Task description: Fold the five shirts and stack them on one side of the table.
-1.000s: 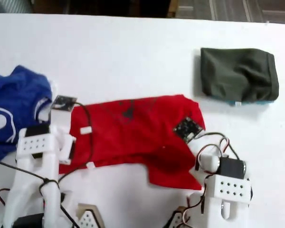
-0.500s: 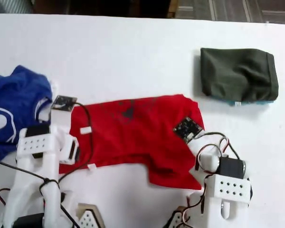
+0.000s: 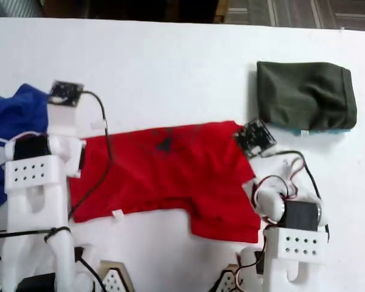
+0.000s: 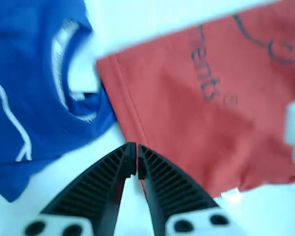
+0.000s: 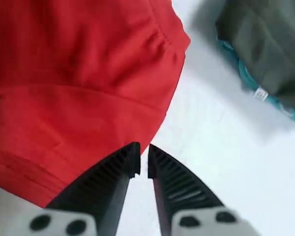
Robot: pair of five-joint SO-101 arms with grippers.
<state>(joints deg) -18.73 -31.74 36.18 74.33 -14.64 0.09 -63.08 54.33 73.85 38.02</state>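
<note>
You see 3 shirts on the table [image 3: 170, 61]: red shirt [image 3: 170, 176] spread btwn the arms; blue shirt [image 3: 12, 115] crumpled, cut off at left edge; green shirt [image 3: 304, 94] folded, far right; teal edge [image 3: 328, 130] under it, poss. a 4th; left gripper [image 4: 136, 150] jaws together at red hem; right gripper [image 5: 143, 150] nearly together; cloth pinched? can't tell.

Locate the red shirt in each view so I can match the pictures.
High view: red shirt lies centrally, between blue shirt and folded green shirt.
Left wrist view: red shirt beside the blue shirt.
Right wrist view: red shirt apart from the folded green shirt.
Shared landmark: the white table.
</note>
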